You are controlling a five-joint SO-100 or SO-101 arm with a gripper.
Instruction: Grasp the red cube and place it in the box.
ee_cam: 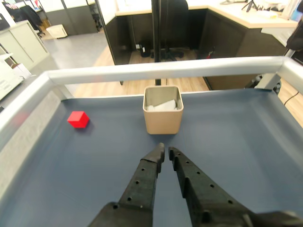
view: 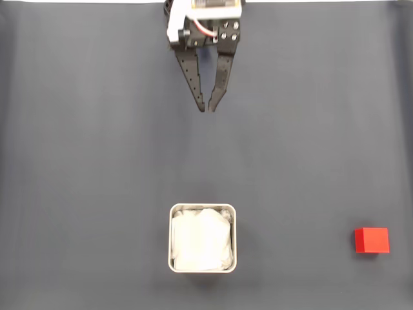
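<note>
Fixed view from above: the gripper (view: pixel 208 107) hangs near the top of a flat, dark grey-blue mat (view: pixel 84 161). Its two fingers are long, black and hard, with rows of little round holes, and they narrow to sharp tips. The tips almost touch, with only a thin crack between them, and they hold nothing (so the pincer is clenched and empty). Behind the fingers sits a white block with a thin red wire.

The box (view: pixel 202 211) sits low in the middle of the mat, well apart from the gripper. It is square with round corners and a pale, smooth rim. Soft, white, crumpled stuff fills the inside.

The red cube (view: pixel 372 239) rests on the mat far to the right of the box in this view, near the right edge. Its faces are bright, plain and flat.

In the wrist view, the box (ee_cam: pixel 163 122) stands straight ahead of the gripper (ee_cam: pixel 165 150), and its outer wall looks tan. The red cube (ee_cam: pixel 78 119) lies off to the left. A smooth silver rail (ee_cam: pixel 165 70) runs along the far edge of the mat (ee_cam: pixel 246 137).

No writing can be read anywhere.
</note>
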